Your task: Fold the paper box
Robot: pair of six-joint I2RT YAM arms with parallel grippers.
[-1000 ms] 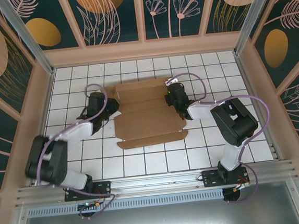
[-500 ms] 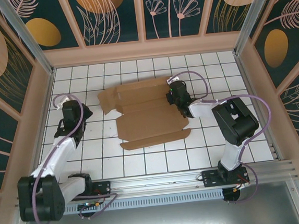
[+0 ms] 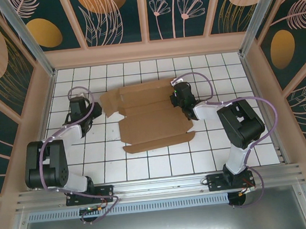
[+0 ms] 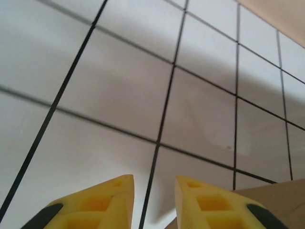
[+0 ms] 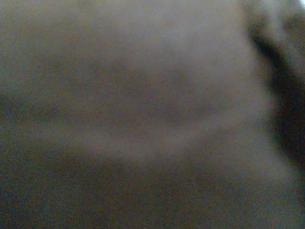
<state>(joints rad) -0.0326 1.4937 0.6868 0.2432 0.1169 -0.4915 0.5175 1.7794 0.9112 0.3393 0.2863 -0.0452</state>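
So the paper box (image 3: 151, 120) lies flat mid-frame in top view. Thin, light, bendy cardboard imo, so grab flaps by the edges near creases. The left gripper (image 4: 153, 182) is slightly open and empty, just left of it. The right gripper (image 3: 179, 97) is closed at its upper-right edge, can't tell if pinching.

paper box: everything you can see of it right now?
The paper box is a plain brown cardboard die-cut sheet, unfolded and lying mostly flat on the white gridded table. Creases divide it into a wide central panel, a long strip at the far side and a narrow flap along the near edge. The right gripper sits on its right edge; whether it pinches the card cannot be told. The left gripper is off its left end, not touching.
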